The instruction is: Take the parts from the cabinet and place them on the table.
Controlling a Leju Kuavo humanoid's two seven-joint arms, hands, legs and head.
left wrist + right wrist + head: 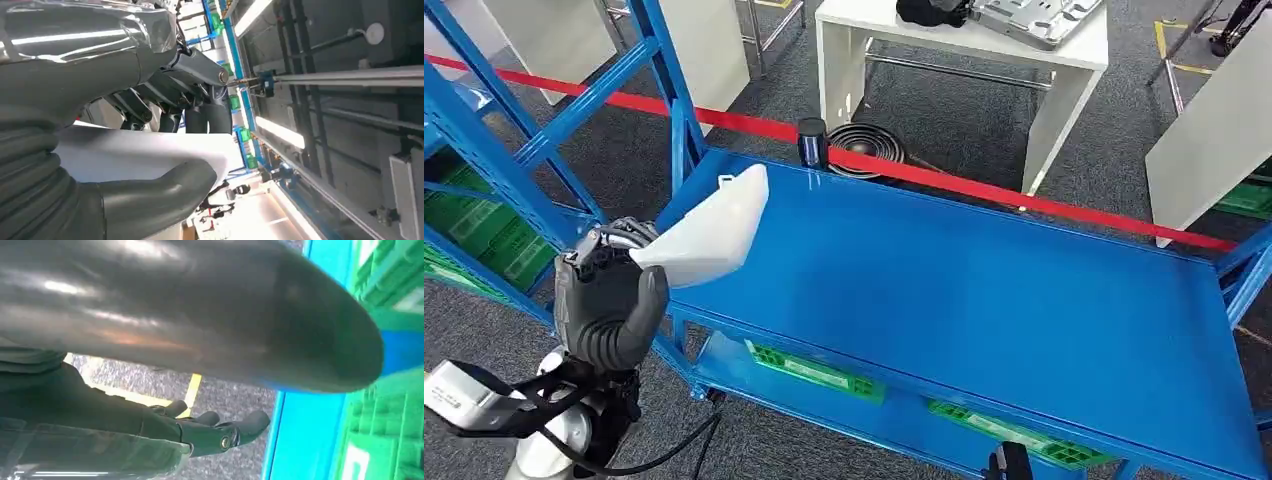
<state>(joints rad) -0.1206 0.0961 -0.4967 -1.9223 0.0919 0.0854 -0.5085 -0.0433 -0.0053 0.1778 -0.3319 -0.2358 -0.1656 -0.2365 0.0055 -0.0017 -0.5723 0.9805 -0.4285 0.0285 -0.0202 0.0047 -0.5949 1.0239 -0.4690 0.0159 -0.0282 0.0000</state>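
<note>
While the left robot hand (609, 310) grips it, the white part (709, 232) juts over the blue shelf (984, 290) — right robot hand (210, 432) empty, fingers apart.

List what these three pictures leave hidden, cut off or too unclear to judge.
1. White part: its gripped end, head view, hidden behind the left hand.
2. Right hand: not fully seen, right wrist view, largely blocked by the blurred thumb.
3. Grey tray on the white table: cut off by the top edge, head view.
4. Green bins: contents hidden under the blue shelf.

Head view high over blue shelf (984, 290); wrist views close behind each hand.
</note>
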